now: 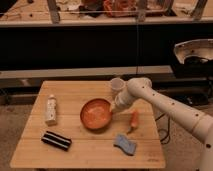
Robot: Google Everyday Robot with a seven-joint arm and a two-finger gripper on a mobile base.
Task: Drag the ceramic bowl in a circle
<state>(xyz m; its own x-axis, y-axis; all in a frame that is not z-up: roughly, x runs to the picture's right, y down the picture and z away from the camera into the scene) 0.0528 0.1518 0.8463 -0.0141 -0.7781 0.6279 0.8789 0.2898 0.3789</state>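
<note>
The ceramic bowl (95, 114), wide, shallow and orange-red, sits on the wooden table (90, 150) a little right of centre. My gripper (113, 108) is at the end of the white arm that reaches in from the right, and it rests at the bowl's right rim. The gripper's tip is partly hidden behind the rim and the arm's wrist.
A white bottle (50, 109) stands at the left. A black flat item (56, 140) lies at the front left. A blue sponge (125, 144) lies at the front right, a small orange carrot-shaped item (133, 120) right of the bowl, and a white cup (117, 85) at the back.
</note>
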